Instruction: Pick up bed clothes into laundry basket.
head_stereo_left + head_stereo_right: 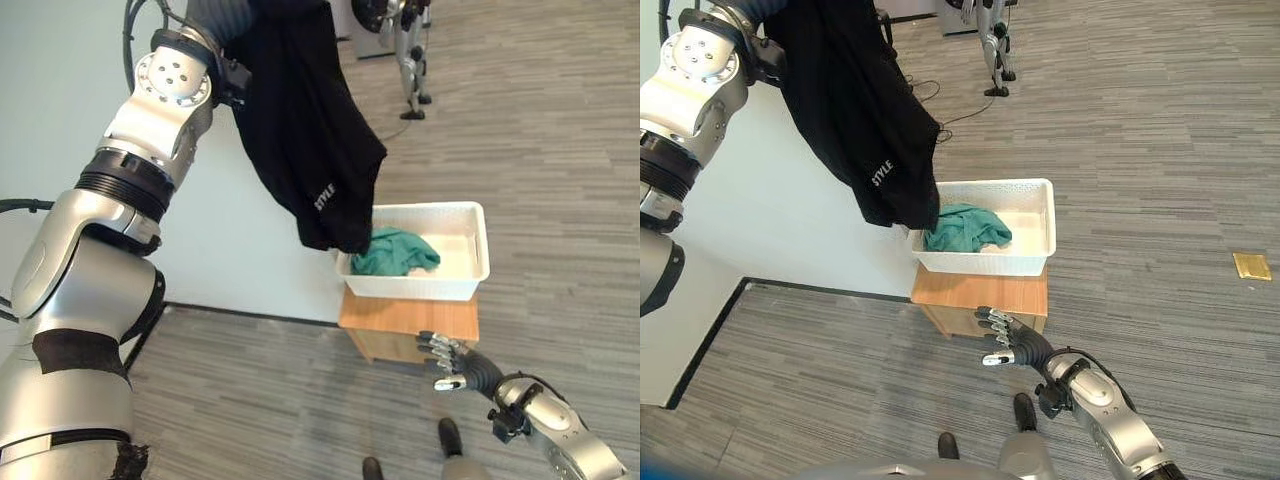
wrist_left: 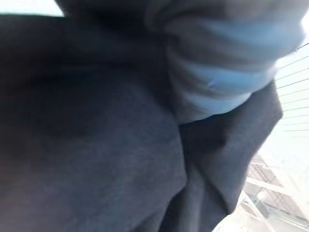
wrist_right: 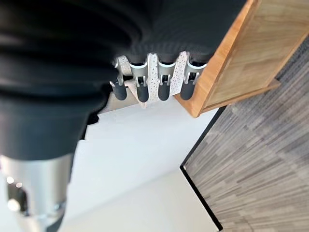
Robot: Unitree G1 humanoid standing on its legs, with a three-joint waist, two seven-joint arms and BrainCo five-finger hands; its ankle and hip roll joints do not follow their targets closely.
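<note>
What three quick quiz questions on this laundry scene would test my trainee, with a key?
1. True or false: the black garment hangs with its lower end at the edge of the white basket.
2. What already lies in the basket? A) green cloth B) red towel C) nothing
3. What does the basket stand on?

Key: 1 true; 2 A; 3 a wooden stand, with the right hand open beside it.

The left arm is being held raised high, bent at the elbow, its hand hidden at the upper edge. The right hand (image 1: 1012, 342) is being held low and forward, its fingers (image 3: 145, 87) being kept straight and relaxed.
</note>
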